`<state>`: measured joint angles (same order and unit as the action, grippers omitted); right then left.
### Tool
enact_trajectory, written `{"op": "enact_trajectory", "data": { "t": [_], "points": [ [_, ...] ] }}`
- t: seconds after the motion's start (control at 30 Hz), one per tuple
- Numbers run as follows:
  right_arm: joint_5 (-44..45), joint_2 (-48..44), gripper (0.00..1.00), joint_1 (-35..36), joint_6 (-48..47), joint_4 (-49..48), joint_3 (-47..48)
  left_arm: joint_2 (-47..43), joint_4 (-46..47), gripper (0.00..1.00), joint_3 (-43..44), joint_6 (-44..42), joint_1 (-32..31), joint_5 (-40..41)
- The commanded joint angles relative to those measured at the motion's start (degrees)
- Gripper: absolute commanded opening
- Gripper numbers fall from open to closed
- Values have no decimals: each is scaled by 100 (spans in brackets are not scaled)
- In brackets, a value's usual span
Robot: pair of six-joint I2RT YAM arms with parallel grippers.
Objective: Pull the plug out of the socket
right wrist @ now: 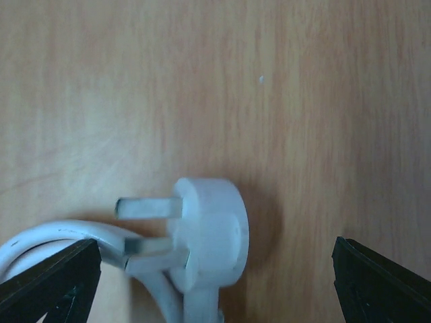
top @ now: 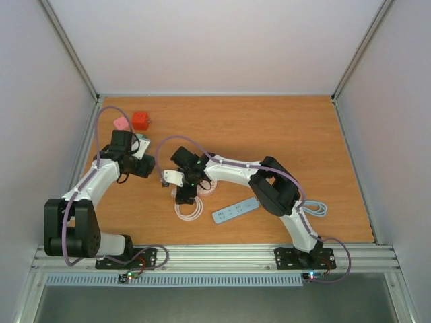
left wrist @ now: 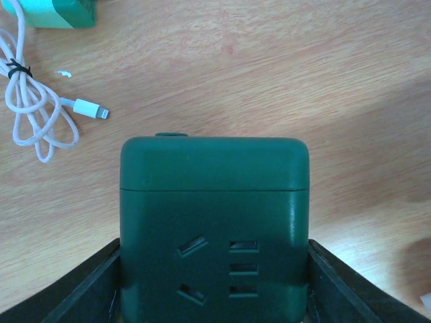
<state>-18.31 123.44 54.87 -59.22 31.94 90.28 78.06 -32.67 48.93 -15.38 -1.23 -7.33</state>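
In the left wrist view a dark green cube socket (left wrist: 214, 202) with empty slots on its face sits between my left gripper's (left wrist: 214, 250) black fingers (left wrist: 74, 289), which press on both its sides. In the right wrist view the white round plug (right wrist: 212, 232) lies on the wooden table with bare prongs pointing left, free of the socket, its white cord (right wrist: 60, 239) curving off to the left. My right gripper (right wrist: 215, 245) is wide open over it, fingers (right wrist: 380, 282) well clear on each side. From above, the left gripper (top: 133, 149) is apart from the right gripper (top: 185, 194).
A white cable coil (top: 189, 209) lies under the right gripper, a pale blue power strip (top: 235, 211) to its right. A red cube (top: 140, 120) and a pink block (top: 121, 124) sit at back left. A white charging cable (left wrist: 34, 108) and green box (left wrist: 57, 12) show beyond the socket.
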Motion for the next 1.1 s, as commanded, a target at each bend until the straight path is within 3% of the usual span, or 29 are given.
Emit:
{"op": "enact_trajectory", "data": {
  "t": [0.0,0.27,0.57,0.87,1.07],
  "points": [
    [794,481,95,103,75,-304,581,23,211,32,-40,74,27,-14],
    [986,1149,93,-111,873,71,1945,79,252,32,-28,75,27,-9],
    [1336,1636,91,-791,1425,560,2688,184,285,32,-3,61,27,61],
    [995,1344,89,-1848,1871,1061,2454,330,254,31,155,29,27,4],
    [881,613,87,-2429,1566,783,1019,461,263,31,251,-35,27,-47]
  ]
}}
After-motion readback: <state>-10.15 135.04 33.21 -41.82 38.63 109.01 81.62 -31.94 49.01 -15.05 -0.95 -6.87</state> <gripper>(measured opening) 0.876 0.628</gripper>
